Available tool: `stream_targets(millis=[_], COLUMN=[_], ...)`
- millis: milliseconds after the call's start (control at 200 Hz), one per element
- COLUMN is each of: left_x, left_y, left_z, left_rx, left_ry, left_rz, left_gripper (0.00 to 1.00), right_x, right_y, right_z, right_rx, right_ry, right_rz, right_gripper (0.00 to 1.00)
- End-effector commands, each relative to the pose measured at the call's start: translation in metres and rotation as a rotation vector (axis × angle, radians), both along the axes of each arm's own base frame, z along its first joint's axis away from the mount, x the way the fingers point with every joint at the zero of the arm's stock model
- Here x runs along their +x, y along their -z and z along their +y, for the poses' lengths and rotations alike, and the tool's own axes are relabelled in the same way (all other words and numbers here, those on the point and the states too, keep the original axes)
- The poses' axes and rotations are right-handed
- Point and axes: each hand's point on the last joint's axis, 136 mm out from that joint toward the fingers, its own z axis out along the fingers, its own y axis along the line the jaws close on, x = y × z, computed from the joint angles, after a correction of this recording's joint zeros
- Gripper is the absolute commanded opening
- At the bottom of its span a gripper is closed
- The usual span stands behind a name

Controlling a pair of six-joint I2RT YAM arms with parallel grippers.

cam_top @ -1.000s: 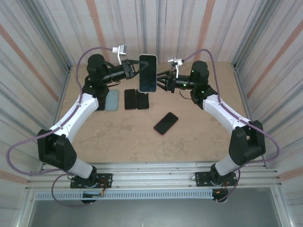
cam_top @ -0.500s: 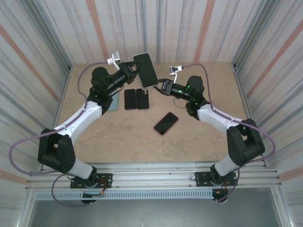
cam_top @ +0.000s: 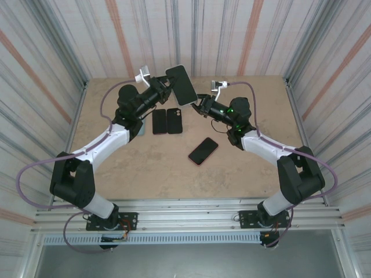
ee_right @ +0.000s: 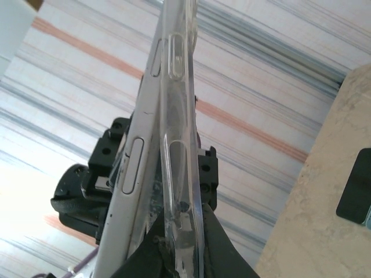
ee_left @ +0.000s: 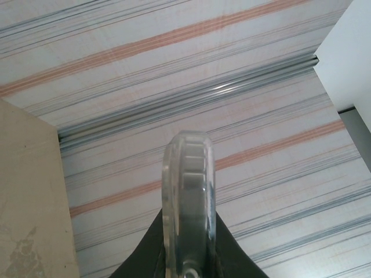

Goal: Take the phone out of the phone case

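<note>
The phone (cam_top: 181,85) sits in its clear phone case (ee_left: 188,197) and is held up in the air over the far edge of the worktop (cam_top: 243,168), about midway between the two far corners, its dark face tilted toward the overhead camera.

The left claw (cam_top: 164,88) grips it from the left. In the left wrist view its dark fingers are pressed together on the rounded transparent end of the case, one on either side.

The right claw (cam_top: 201,105) meets the lower right edge of the phone. In the right wrist view its fingers (ee_right: 213,255) pinch the transparent rim of the case (ee_right: 181,174) between them. There the phone's silver side (ee_right: 132,174), with its long button, stands apart from the clear shell along most of its length – a gap runs between the two, widening toward the fingers. The left claw's black body shows behind the phone.

On the worktop, two dark phones (cam_top: 159,121) (cam_top: 174,120) lie side by side near the far edge, just below the raised phone. A pale phone-shaped item (cam_top: 139,128) lies to their left, partly hidden under the left arm – phone or empty case, I cannot tell. A third dark phone (cam_top: 203,150) lies askew near the middle of the worktop.
</note>
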Motion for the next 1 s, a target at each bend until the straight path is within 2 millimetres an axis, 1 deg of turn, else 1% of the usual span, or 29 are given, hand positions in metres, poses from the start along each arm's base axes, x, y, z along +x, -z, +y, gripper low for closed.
stream_targets(millis=[0, 130, 210, 336, 486, 556, 626, 732, 832, 912, 997], left_x=[-0.007, -0.006, -0.006, -0.004, -0.003, -0.004, -0.005, -0.009, -0.018, -0.030, -0.041], left_y=[-0.005, -0.001, 0.000, 0.006, 0.021, 0.030, 0.037, 0.045, 0.048, 0.053, 0.056], left_z=[-0.006, -0.007, -0.006, -0.005, -0.001, 0.006, 0.014, 0.020, 0.019, 0.013, 0.007], left_rx=[-0.012, 0.008, 0.015, 0.037, 0.085, 0.126, 0.150, 0.142, 0.135, 0.123, 0.067], left_ry=[0.027, 0.033, 0.037, 0.041, 0.031, -0.004, -0.036, -0.053, -0.038, -0.031, -0.016], left_rz=[-0.016, -0.005, 0.000, 0.028, 0.082, 0.114, 0.136, 0.174, 0.194, 0.219, 0.253], left_gripper=[0.18, 0.29, 0.35, 0.43, 0.58, 0.66, 0.68, 0.70, 0.71, 0.71, 0.71], right_x=[-0.017, -0.016, -0.014, -0.010, -0.002, 0.004, 0.008, 0.020, 0.029, 0.035, 0.042], right_y=[-0.025, -0.024, -0.022, -0.021, -0.011, -0.006, -0.002, 0.010, 0.016, 0.018, 0.023], right_z=[0.000, -0.001, -0.001, -0.001, -0.004, -0.007, -0.010, -0.016, -0.021, -0.023, -0.027], right_rx=[0.050, 0.064, 0.070, 0.095, 0.103, 0.104, 0.099, 0.091, 0.092, 0.094, 0.093], right_ry=[-0.019, -0.021, -0.014, -0.016, 0.009, 0.032, 0.055, 0.106, 0.150, 0.183, 0.217], right_rz=[-0.067, -0.050, -0.033, -0.002, 0.052, 0.081, 0.096, 0.136, 0.156, 0.168, 0.182], right_gripper=[0.07, 0.03, 0.01, 0.00, 0.00, 0.00, 0.00, 0.00, 0.00, 0.00, 0.00])
